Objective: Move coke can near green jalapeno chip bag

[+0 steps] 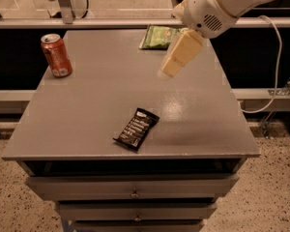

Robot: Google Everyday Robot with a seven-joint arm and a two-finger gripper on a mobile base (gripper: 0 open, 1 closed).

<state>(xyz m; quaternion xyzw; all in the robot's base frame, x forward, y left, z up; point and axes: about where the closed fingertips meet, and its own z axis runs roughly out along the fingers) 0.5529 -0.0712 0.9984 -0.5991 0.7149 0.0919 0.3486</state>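
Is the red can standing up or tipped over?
Standing up: the can rests on its base, silver top upward, back left on the table. The end effector hangs apart, above the middle.

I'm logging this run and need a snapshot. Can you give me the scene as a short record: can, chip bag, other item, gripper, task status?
coke can: upright, far-left corner of the gray table
green jalapeno chip bag: flat at the far edge, right of centre, partly hidden by the arm
black snack bar wrapper: flat, near the front, about centre
gripper: in the air over the table, just in front of the bag, well apart from the can
task status: can not grasped, not yet near the bag
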